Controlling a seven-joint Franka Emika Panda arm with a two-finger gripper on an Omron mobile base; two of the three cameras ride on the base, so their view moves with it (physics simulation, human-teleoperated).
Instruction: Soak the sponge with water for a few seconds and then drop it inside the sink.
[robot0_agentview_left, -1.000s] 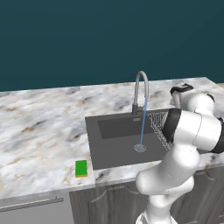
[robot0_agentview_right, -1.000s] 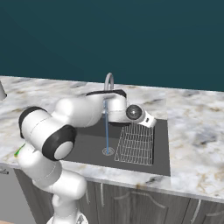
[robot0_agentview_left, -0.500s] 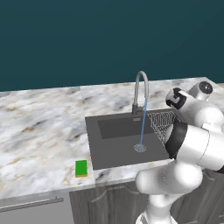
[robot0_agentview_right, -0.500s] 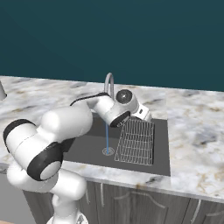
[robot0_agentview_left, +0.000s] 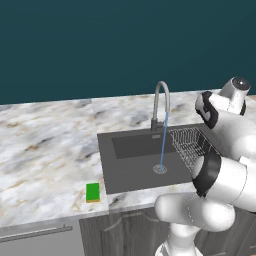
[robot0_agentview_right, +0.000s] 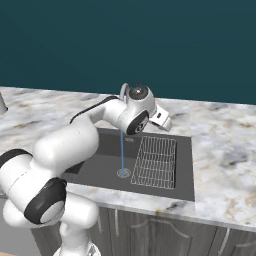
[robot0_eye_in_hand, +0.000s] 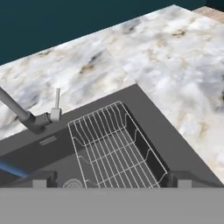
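The sponge (robot0_agentview_left: 92, 192), a small green block, lies on the marble counter near the front edge, left of the sink (robot0_agentview_left: 131, 172). Water (robot0_agentview_left: 163, 144) runs in a thin blue stream from the curved faucet (robot0_agentview_left: 161, 103) to the drain (robot0_agentview_left: 160, 169). My gripper (robot0_eye_in_hand: 110, 180) is open, its two dark fingertips (robot0_eye_in_hand: 43, 179) wide apart with nothing between them. It hangs over the right back part of the sink (robot0_agentview_right: 100, 165), above the wire rack (robot0_eye_in_hand: 113, 144) and far from the sponge. The white hand (robot0_agentview_right: 161, 118) sits just right of the faucet.
A wire mesh rack (robot0_agentview_left: 192, 145) fills the right half of the basin. The faucet's neck and lever (robot0_eye_in_hand: 56, 109) stand close to the hand's left. Marble counter (robot0_agentview_left: 45, 145) stretches wide on the left and to the right (robot0_agentview_right: 225, 165) of the sink.
The arm has swung over to the right and its elbow has gone down; the hand has risen a little over the rack. The sponge has not moved and the water keeps running.
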